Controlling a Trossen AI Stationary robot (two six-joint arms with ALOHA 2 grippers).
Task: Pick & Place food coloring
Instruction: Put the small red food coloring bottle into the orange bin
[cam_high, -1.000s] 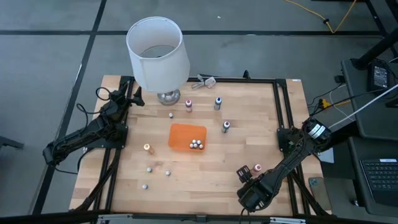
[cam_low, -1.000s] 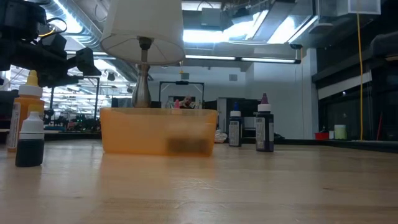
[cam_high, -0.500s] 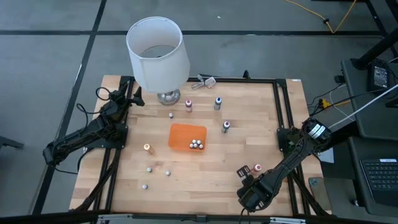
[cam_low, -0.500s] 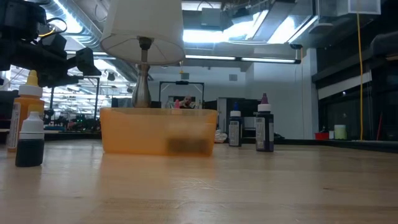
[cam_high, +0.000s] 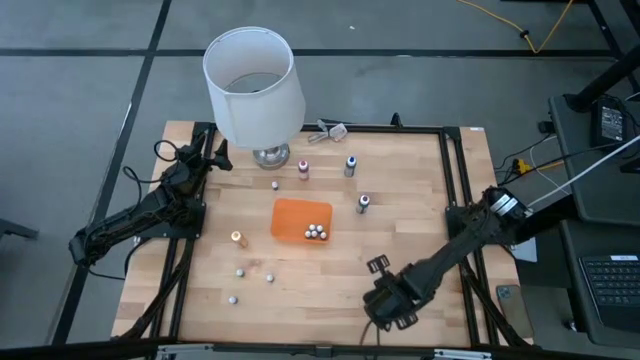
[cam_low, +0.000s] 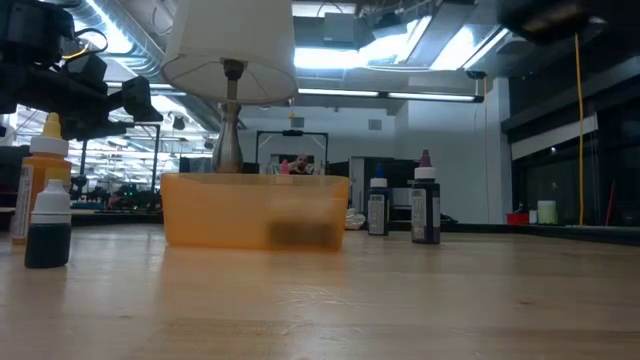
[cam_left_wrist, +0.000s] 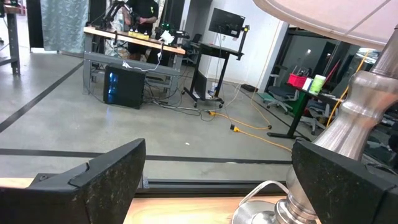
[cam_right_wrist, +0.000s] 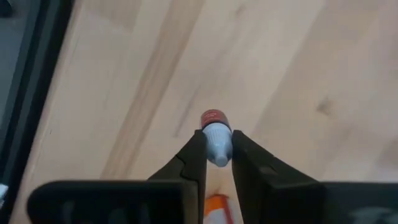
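Wooden tabletop (cam_high: 330, 280) inside a black frame, grey floor all round, workshop clutter behind. Big white-shaded lamp (cam_high: 253, 88) at the far edge. Left gripper (cam_high: 207, 152) parked beside the lamp base, fingers spread wide, nothing between them; waiting. Right arm reaches in along the near edge, and the right gripper (cam_high: 376, 266) hangs over bare wood near-right of centre. Its wrist view shows the two fingers (cam_right_wrist: 194, 160) clenched on one red-bodied bottle (cam_right_wrist: 214, 134) by the whitish cap, the long axis running straight out past the fingertips with the red body leading. That puts the bottle under the claw rather than ahead of it. Orange tray (cam_high: 291, 211) sits mid-table, up-table and to the left of the right gripper, well apart from it; the right arm is the one already loaded, so the carry looks like its job. Inside the tray: a cluster of white-capped bottles (cam_high: 317, 233) in the near-right corner, rest of the floor bare. Loose bottles outside it: three dark ones (cam_high: 351, 164) beyond the tray, an orange one (cam_high: 238, 239) to its left, a few tiny ones (cam_high: 241, 271) nearer the front-left.
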